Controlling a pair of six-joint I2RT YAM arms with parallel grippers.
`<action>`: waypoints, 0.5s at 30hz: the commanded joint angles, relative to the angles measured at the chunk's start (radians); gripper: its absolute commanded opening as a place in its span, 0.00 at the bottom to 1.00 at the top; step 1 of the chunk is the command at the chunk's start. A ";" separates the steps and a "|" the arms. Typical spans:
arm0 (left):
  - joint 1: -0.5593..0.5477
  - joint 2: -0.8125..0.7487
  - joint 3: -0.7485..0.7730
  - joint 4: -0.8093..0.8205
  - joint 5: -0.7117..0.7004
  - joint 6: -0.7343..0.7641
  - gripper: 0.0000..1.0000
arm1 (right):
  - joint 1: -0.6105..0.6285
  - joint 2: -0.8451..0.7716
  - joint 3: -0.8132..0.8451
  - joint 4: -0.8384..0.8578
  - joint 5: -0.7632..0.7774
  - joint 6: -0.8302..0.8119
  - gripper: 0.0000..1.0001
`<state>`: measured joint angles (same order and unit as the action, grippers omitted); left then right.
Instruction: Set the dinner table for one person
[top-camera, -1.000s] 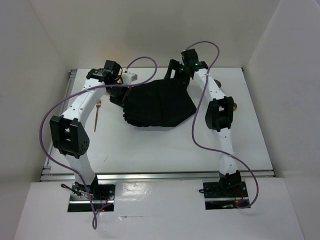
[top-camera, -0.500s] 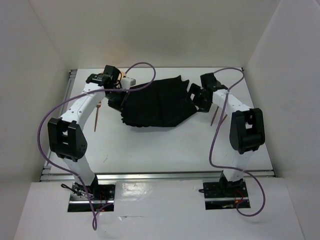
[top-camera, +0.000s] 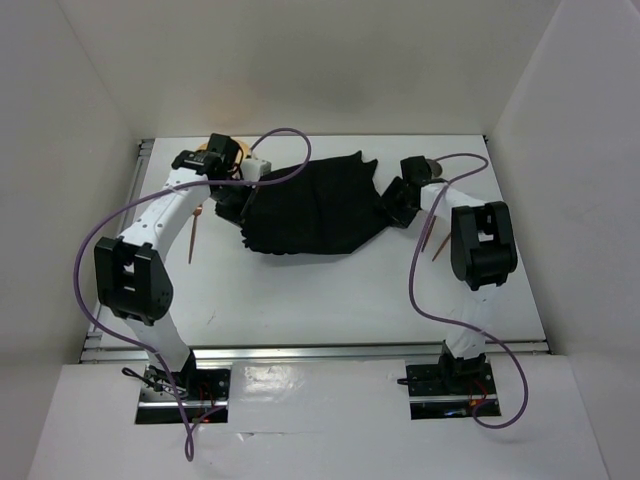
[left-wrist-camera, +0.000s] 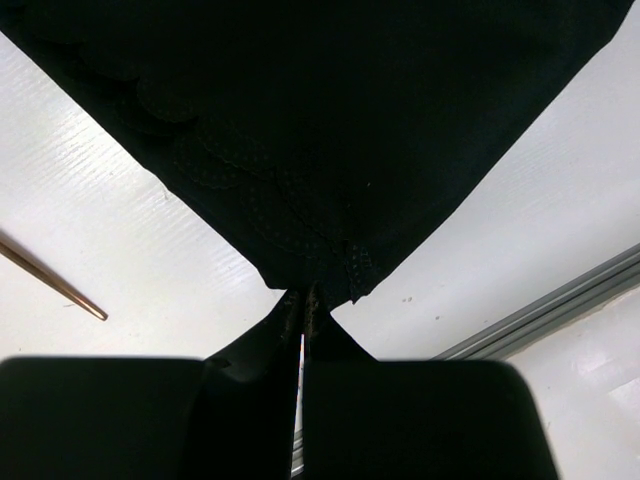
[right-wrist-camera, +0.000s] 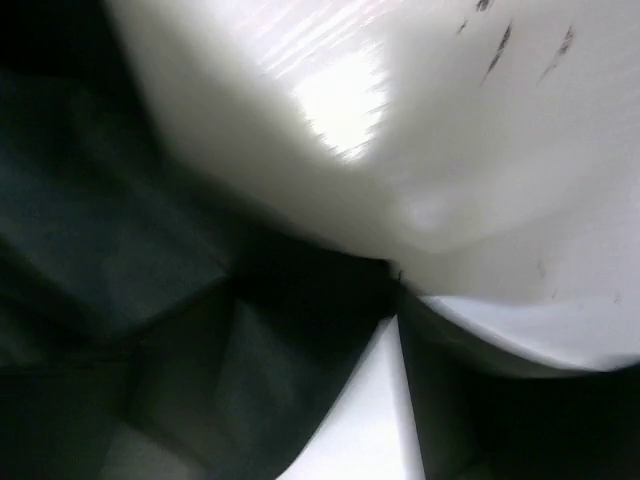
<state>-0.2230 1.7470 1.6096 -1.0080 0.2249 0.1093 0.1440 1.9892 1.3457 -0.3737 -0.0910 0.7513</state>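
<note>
A black cloth mat lies rumpled on the far middle of the white dinner table. My left gripper is at the mat's left corner. In the left wrist view it is shut on that corner of the mat. My right gripper is at the mat's right corner. The right wrist view is blurred. There its jaws stand a little apart, with white table showing between them, and the dark cloth lies against the left one.
A thin copper utensil lies left of the mat and also shows in the left wrist view. Another copper utensil lies to the right of the mat. An orange round thing sits behind the left wrist. The silver rail edges the table.
My right gripper swung from the mat's far corner down to its right corner, and its elbow folded in. The mat's far corner now lies rumpled in two points. The left gripper barely moved.
</note>
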 joint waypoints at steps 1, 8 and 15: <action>0.007 -0.059 0.003 0.002 -0.002 0.027 0.00 | 0.005 0.059 -0.002 0.033 0.030 0.057 0.58; 0.016 -0.082 0.059 -0.007 -0.057 0.036 0.00 | 0.005 -0.117 -0.066 0.035 0.048 0.021 0.00; 0.111 -0.118 0.309 -0.093 -0.078 0.105 0.00 | 0.005 -0.526 0.039 -0.082 0.146 -0.081 0.00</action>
<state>-0.1593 1.7184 1.7836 -1.0481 0.1783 0.1566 0.1528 1.7031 1.2861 -0.4187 -0.0410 0.7380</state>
